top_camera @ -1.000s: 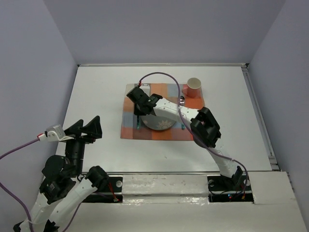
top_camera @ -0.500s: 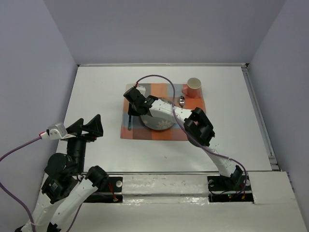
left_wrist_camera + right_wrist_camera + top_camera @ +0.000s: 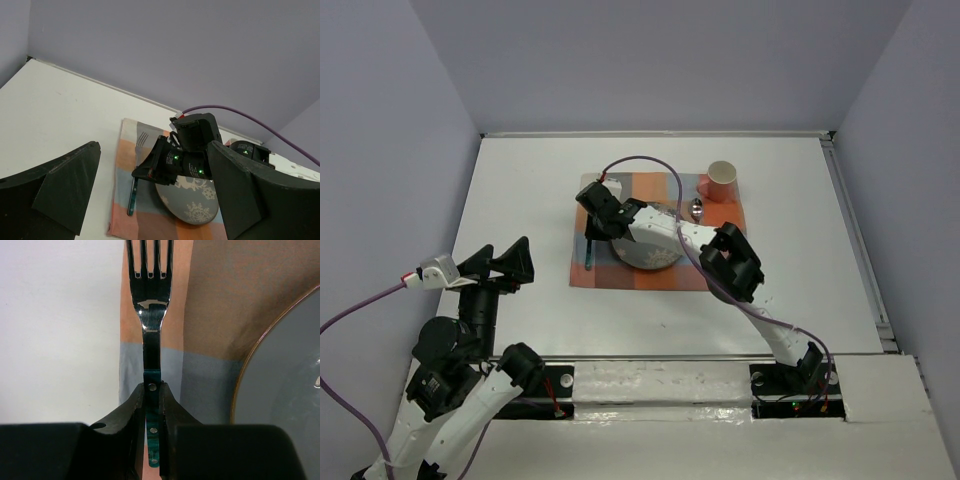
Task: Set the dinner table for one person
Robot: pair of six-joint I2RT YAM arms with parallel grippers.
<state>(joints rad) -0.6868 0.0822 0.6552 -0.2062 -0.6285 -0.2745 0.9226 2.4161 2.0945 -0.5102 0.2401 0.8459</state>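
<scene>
A fork [image 3: 151, 315] with a teal handle lies on the checked cloth [image 3: 620, 275], just left of the grey snowflake plate [image 3: 655, 252], tines pointing to the far side. My right gripper [image 3: 152, 387] is low over the cloth, shut on the fork's handle. The overhead view shows that gripper [image 3: 603, 222] at the plate's left rim, with the handle [image 3: 590, 252] sticking out below it. My left gripper [image 3: 505, 262] hangs open and empty over the near-left part of the dinner table [image 3: 520, 190], well away from the cloth.
An orange cup [image 3: 720, 180] stands at the cloth's far right corner. A spoon [image 3: 696, 208] lies to the right of the plate. The right arm reaches across the plate. Purple walls enclose the table on three sides.
My right gripper carried the fork leftward from the plate's edge to the cloth's left strip, then nearly stopped. The left arm has barely moved.
</scene>
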